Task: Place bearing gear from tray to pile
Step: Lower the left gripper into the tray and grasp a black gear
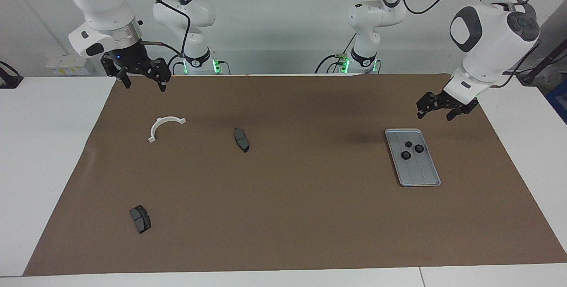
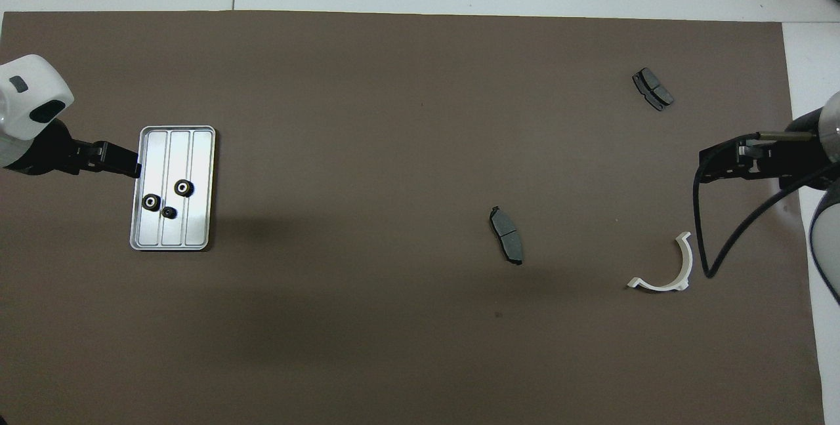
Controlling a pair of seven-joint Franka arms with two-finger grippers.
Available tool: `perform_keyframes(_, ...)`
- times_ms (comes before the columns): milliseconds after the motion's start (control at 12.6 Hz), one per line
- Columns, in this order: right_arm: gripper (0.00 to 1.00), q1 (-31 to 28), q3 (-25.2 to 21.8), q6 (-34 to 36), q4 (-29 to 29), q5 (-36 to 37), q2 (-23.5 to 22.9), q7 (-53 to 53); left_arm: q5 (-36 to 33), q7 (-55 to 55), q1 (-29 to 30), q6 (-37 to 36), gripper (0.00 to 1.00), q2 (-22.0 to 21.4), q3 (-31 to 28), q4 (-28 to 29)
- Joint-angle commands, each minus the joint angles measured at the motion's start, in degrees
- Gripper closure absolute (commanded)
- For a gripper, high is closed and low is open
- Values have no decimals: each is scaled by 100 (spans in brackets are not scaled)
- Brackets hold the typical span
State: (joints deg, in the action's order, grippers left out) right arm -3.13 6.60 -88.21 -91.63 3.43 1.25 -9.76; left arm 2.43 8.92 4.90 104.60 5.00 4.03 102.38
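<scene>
The right tool (image 1: 144,84) is held spread wide above the desk's (image 1: 283,216) edge by the robots, near the white bracket (image 1: 165,126); that arm is left waiting. Two brake pads (image 1: 241,139) (image 1: 140,219) are scattered around it, well apart. Toward the left arm's end, three small black gears (image 1: 405,155) are seen lying flat on the tray (image 1: 423,180). The left tool (image 1: 435,115) hangs just beside its rim, also open. The gears are judged light, stiff and liable to slide; the toothed rim should be pinched.
</scene>
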Motion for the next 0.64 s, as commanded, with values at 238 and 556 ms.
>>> perform_keyframes(238,0,-74,34,-100,-92,-97,77,141,21,250,116,1571,0,298,-25,959)
perform_keyframes(556,0,-74,34,-100,-92,-97,77,141,3,356,134,2414,0,940,-42,968)
